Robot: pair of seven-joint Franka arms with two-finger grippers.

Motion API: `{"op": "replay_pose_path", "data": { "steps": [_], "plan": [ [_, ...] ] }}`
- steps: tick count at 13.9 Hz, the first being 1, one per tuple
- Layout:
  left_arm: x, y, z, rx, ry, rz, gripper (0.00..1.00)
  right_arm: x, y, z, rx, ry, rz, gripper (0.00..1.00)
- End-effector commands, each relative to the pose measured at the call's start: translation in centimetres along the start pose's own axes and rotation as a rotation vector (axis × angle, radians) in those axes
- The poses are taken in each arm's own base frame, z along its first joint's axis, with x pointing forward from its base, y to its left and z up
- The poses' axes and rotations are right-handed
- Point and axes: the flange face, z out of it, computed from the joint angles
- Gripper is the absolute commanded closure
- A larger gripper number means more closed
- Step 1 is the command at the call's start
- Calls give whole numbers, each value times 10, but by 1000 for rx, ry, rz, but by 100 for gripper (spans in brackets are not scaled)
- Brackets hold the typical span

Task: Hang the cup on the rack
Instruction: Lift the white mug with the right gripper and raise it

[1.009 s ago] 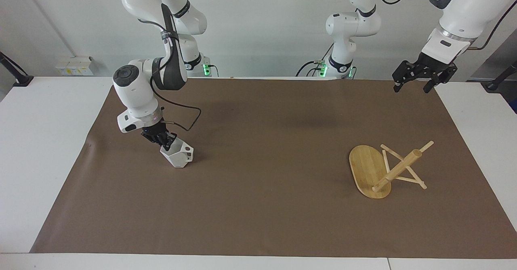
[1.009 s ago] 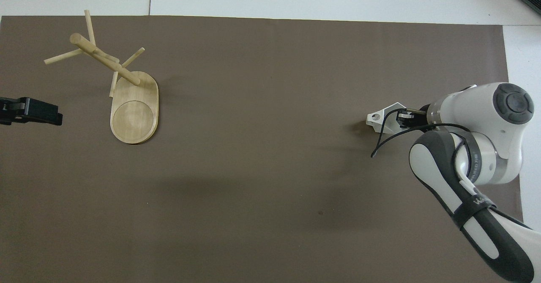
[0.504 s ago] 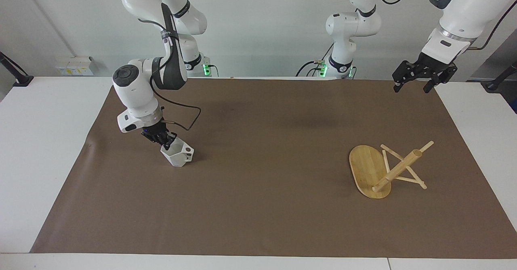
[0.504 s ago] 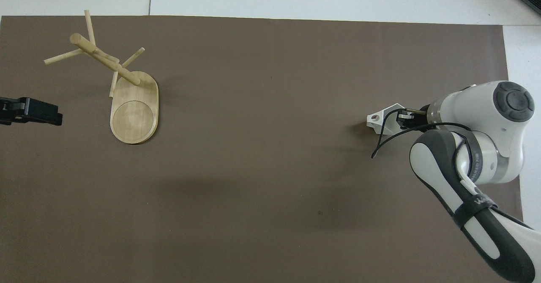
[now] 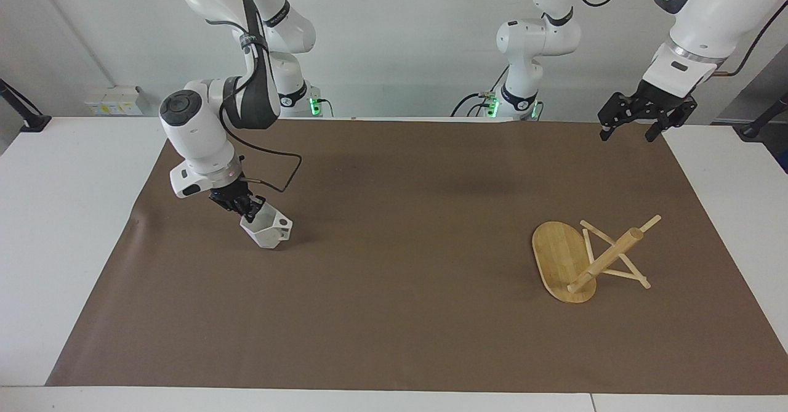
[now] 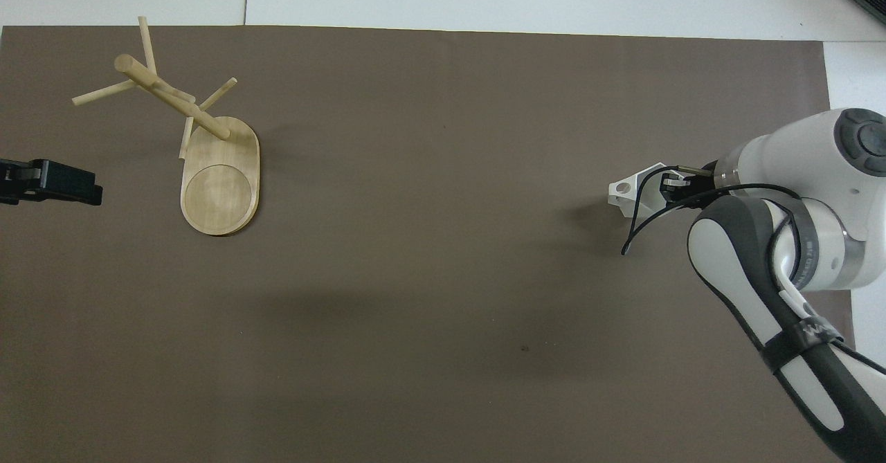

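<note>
The small white faceted cup (image 5: 267,231) hangs tilted just above the brown mat at the right arm's end of the table, its handle (image 6: 621,190) pointing toward the table's middle. My right gripper (image 5: 248,209) is shut on the cup's rim; in the overhead view the right gripper (image 6: 675,187) shows beside the cup (image 6: 640,197). The bamboo rack (image 5: 606,257) stands upright on its oval base (image 6: 220,193) at the left arm's end, nothing on its pegs. My left gripper (image 5: 628,133) waits open in the air over the mat's corner by the left arm's base, apart from the rack.
A brown mat (image 5: 406,289) covers most of the white table (image 5: 68,215). A black cable (image 5: 277,178) loops off the right wrist beside the cup. Only the left gripper's tip (image 6: 76,187) shows at the overhead view's edge.
The right arm has risen a little, lifting the cup off the mat. The left arm and the rack have not moved.
</note>
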Motion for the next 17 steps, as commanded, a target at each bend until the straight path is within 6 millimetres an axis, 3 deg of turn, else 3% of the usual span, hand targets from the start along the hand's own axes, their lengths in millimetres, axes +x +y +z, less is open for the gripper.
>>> {"op": "replay_pose_path", "data": {
  "steps": [1,4,8,10,17],
  "plan": [
    [-8,-3,-1,1,-6,-1,0,-5,4,-33,-4,38,-11,100],
    [-8,-3,-1,1,-6,-1,0,-4,7,-54,2,86,-7,100],
    [-8,-3,-1,1,-6,-1,0,12,13,-84,-1,140,-18,100],
    [-8,-3,-1,1,-6,-1,0,13,19,-89,-8,123,-16,100],
    [-8,-3,-1,1,-6,-3,0,15,24,-139,-29,50,-65,100]
  ]
}}
